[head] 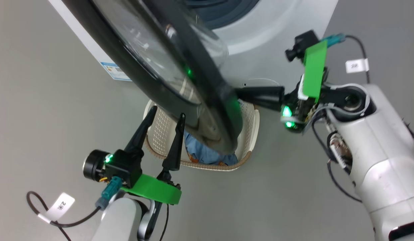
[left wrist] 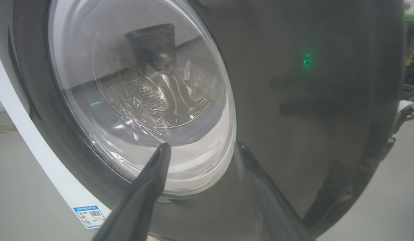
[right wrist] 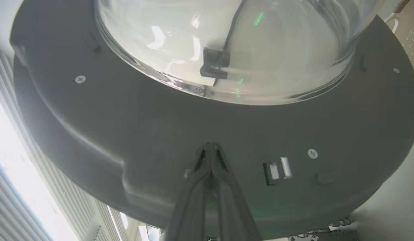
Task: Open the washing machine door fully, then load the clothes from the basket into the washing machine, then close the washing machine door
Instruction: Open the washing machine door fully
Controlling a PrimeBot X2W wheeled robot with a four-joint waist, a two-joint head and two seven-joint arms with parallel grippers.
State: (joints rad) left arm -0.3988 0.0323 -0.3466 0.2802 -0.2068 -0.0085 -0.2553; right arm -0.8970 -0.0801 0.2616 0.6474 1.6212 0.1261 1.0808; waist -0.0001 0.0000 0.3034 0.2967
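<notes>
Jaws together on right gripper (right wrist: 211, 146), tips against washing machine door (right wrist: 126, 134); left gripper (head: 168, 112) spread wide, empty

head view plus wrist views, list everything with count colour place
washing machine: one, white, top of the head view
washing machine door: one, black rim with clear glass, swung out over the basket
drum: one, steel, seen through the door glass
label: one, blue, machine's lower corner
basket: one, cream with brown rim, on the floor below the door
clothes: one bundle, light blue, inside the basket
floor: one, grey, all round
left gripper: one, dark, open, facing the door's outer side
right gripper: one, dark, shut, tips at the door's inner face
</notes>
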